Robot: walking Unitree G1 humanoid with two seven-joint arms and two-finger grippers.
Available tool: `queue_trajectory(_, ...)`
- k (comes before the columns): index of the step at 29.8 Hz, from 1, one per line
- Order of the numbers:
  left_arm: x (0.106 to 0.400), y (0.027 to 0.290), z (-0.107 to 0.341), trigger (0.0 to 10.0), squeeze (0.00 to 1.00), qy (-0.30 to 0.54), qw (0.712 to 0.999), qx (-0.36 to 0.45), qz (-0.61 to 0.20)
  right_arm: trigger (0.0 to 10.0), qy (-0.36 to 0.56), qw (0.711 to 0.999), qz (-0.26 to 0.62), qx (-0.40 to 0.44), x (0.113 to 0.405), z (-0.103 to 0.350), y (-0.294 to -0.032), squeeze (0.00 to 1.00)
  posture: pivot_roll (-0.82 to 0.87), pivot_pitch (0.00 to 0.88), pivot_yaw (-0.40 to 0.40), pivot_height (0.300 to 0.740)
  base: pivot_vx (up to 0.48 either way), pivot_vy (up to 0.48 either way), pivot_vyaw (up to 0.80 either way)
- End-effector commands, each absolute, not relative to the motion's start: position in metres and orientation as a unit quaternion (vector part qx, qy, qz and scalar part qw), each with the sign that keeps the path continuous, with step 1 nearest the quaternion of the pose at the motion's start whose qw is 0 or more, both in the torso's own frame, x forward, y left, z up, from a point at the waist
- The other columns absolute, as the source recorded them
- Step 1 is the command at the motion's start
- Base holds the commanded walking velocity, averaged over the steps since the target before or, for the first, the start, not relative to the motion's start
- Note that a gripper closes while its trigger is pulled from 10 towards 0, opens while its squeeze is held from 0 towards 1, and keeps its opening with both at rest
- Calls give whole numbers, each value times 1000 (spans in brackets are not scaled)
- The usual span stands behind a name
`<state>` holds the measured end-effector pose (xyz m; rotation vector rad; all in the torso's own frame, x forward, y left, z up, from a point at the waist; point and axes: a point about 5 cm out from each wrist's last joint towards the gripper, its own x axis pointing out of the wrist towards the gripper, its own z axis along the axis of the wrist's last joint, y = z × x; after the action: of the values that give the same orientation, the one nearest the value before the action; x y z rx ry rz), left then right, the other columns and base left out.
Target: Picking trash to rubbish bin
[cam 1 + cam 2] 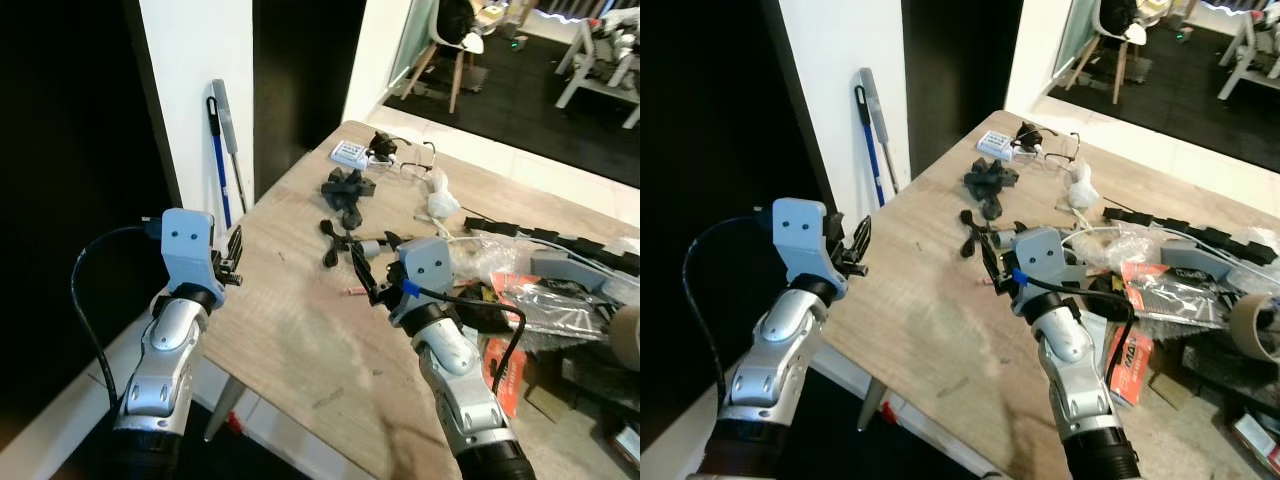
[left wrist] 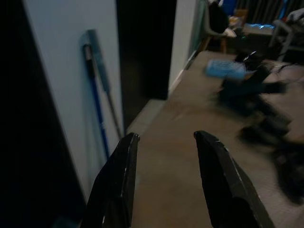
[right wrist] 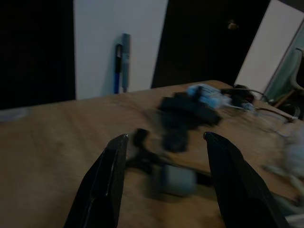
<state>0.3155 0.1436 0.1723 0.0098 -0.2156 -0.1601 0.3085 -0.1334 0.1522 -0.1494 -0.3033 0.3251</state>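
Left gripper [image 2: 164, 183]: jaws spread, empty, at the surface's edge.
Right gripper [image 3: 164, 183]: jaws spread, empty, above a grey cylinder [image 3: 175, 180].
Surface [image 1: 300, 330]: wooden, clutter toward 2 o'clock.
Room: mop [image 1: 226, 150] on wall, 11 o'clock.

Home work area: cluttered wooden table [image 1: 300, 330], chair [image 1: 450, 40], mop handles [image 1: 225, 150] against wall.

bare near tabletop [image 1: 300, 330], clutter [image 1: 540, 290] right
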Motion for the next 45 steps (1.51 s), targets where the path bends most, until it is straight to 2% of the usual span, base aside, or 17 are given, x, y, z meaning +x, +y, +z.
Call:
queue_trajectory(1, 313, 144, 168, 10000, 0, -98, 992, 5, -81, 10000, -145, 974, 159, -68, 308, 151, -135, 0, -28, 115, -66, 740, 300, 0, 0)
queue_trajectory(18, 313, 144, 167, 10000, 0, -95, 992, 8, -82, 10000, -132, 977, 161, -50, 308, 149, -136, 0, -27, 122, -62, 740, 298, 0, 0)
queue_trajectory(34, 312, 140, 159, 10000, 0, -76, 992, 38, -96, 10000, -67, 975, 206, -50, 316, 138, -124, 0, -29, 133, -61, 740, 0, 0, 0)
queue_trajectory(35, 312, 139, 159, 10000, 0, -74, 992, 39, -97, 10000, -60, 974, 212, -48, 317, 137, -122, 153, -29, 133, -62, 740, 0, 0, 0)
queue_trajectory(37, 312, 139, 158, 10000, 0, -73, 992, 40, -98, 10000, -55, 974, 216, -47, 318, 136, -120, 153, -29, 133, -62, 740, 0, 0, 0)
queue_trajectory(38, 311, 139, 157, 10000, 0, -71, 991, 46, -102, 10000, -49, 972, 223, -49, 319, 135, -118, 1000, -29, 134, -62, 740, 0, 0, 0)
queue_trajectory(45, 311, 140, 153, 10000, 0, -58, 989, 74, -115, 10000, -19, 966, 248, -72, 330, 130, -106, 1000, -25, 139, -59, 740, 0, 0, 0)
